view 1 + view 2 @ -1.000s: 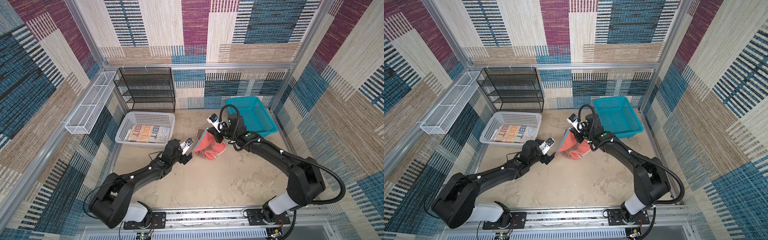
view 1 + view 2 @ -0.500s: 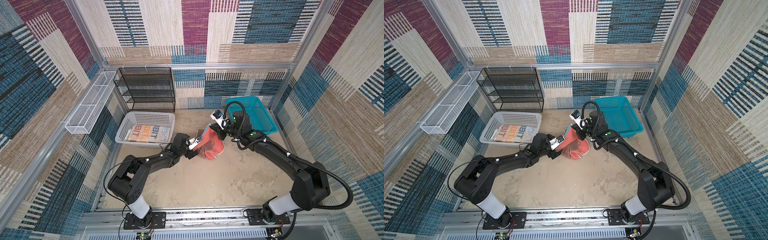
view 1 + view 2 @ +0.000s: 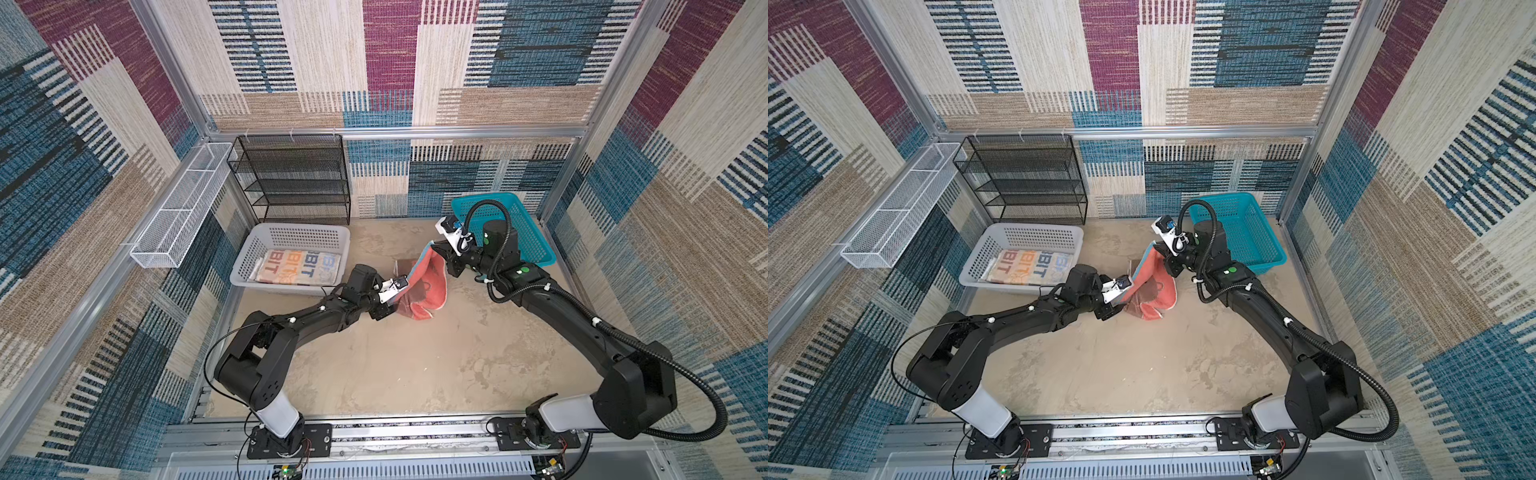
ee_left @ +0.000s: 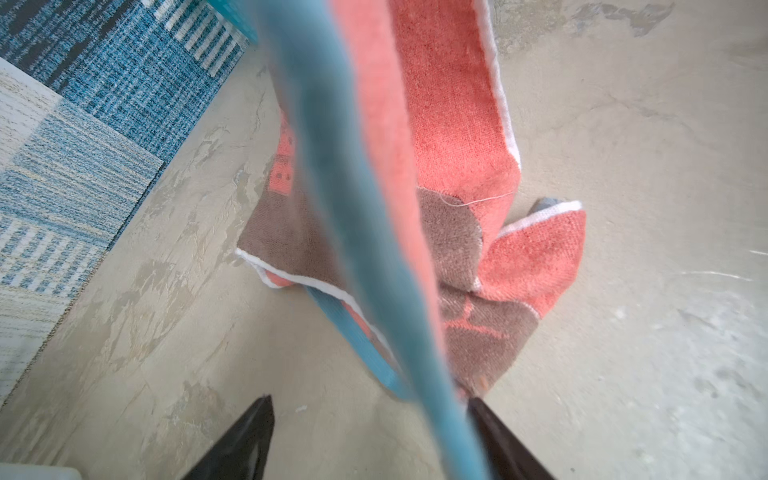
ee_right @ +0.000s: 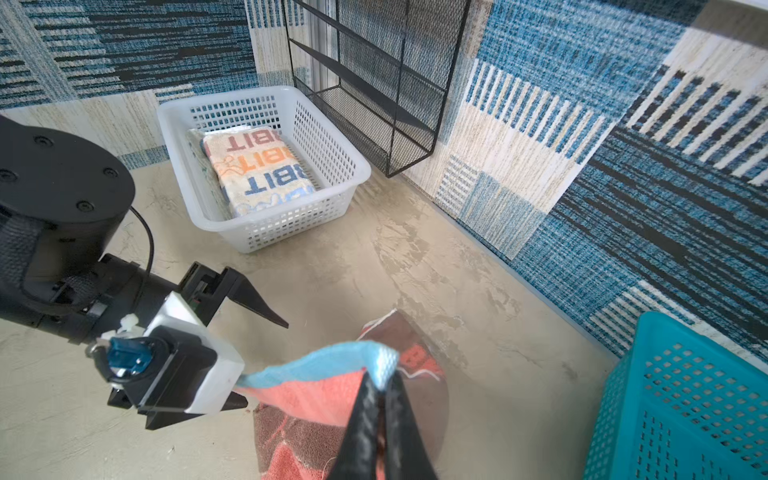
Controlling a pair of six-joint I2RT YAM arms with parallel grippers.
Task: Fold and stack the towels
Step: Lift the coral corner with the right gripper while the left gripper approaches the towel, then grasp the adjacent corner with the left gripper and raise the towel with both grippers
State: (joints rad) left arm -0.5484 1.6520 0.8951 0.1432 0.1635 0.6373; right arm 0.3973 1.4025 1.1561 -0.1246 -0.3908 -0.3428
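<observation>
Towel (image 3: 429,276) of coral-orange and brown, edged in teal, hangs partly lifted near the middle of the tabletop (image 3: 395,365). One upper corner is raised, while the lower folds rest crumpled on the surface. In both top views it lies between the two arms, closer to the far side than to the robot's bases.

The right gripper (image 5: 380,384) has that raised corner: its jaws are pinched together on the teal hem, with no gap showing in the right wrist view. From this pinch the hem runs as a fairly straight band down and across to the left gripper (image 4: 370,400). That line is the towel's long axis for now.

The left gripper's jaws stand apart on either side of the band. In the left wrist view the hem passes between the two dark fingers (image 4: 249,432), nearer one than the other, and I cannot tell whether it touches. Nothing is clamped there yet.

The coming move probably turns on this relation. The left gripper already straddles the hem and is the arm nearer the free end, so closing where it sits should give a second hold. The two arms could then draw the edge out flat.

Further out, a lettered towel (image 3: 299,268) lies folded in the white basket (image 3: 291,227) on the left. A teal basket (image 3: 530,237) stands behind the right arm.
</observation>
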